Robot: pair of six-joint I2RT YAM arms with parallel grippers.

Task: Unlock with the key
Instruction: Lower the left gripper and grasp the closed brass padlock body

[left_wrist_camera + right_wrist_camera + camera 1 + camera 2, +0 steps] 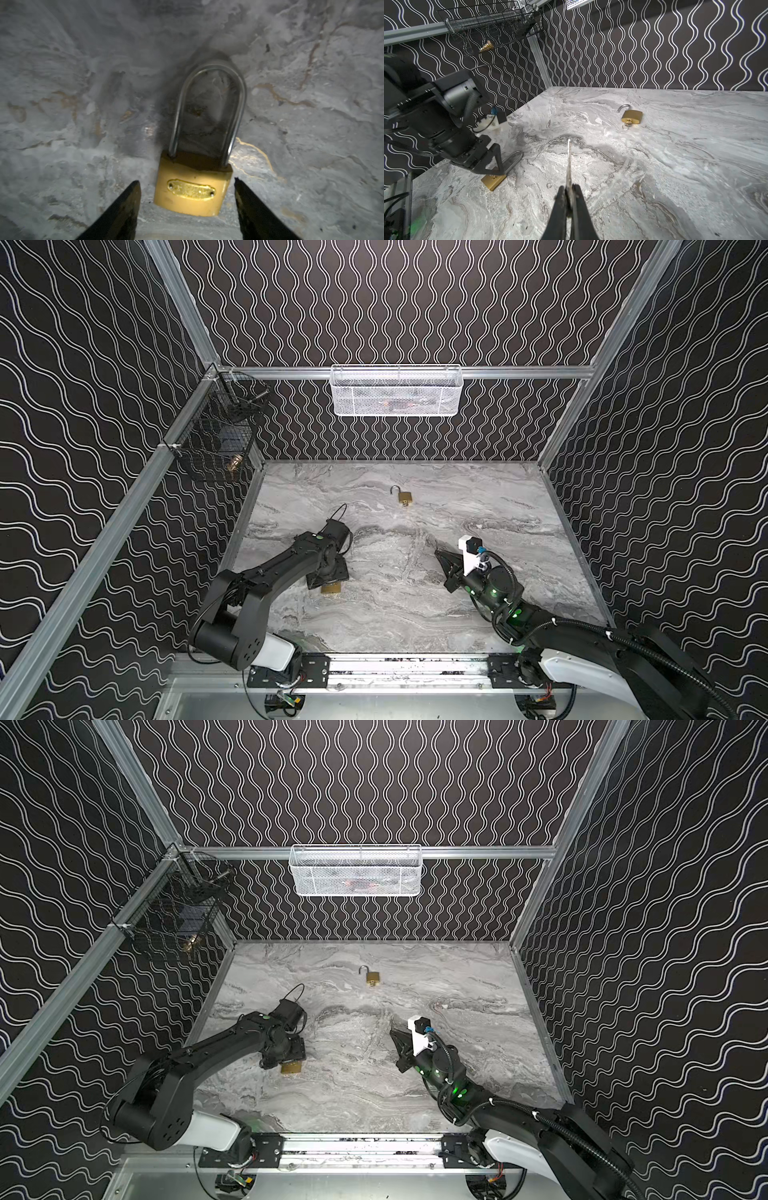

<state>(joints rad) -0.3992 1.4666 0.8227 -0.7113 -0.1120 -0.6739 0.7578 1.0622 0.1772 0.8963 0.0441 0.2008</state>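
Brass long-shackle padlock (192, 187) lies between the parted jaws of the left gripper (186, 180), shackle (209, 68) pointing away; right gripper (570, 188) clamps a flat silver key (568, 160).

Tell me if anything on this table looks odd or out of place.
The small padlock near the back of the table lies with its shackle swung open and a key in its keyhole. The long-shackle padlock nearer the front is shut. Nothing looks spilled or damaged.
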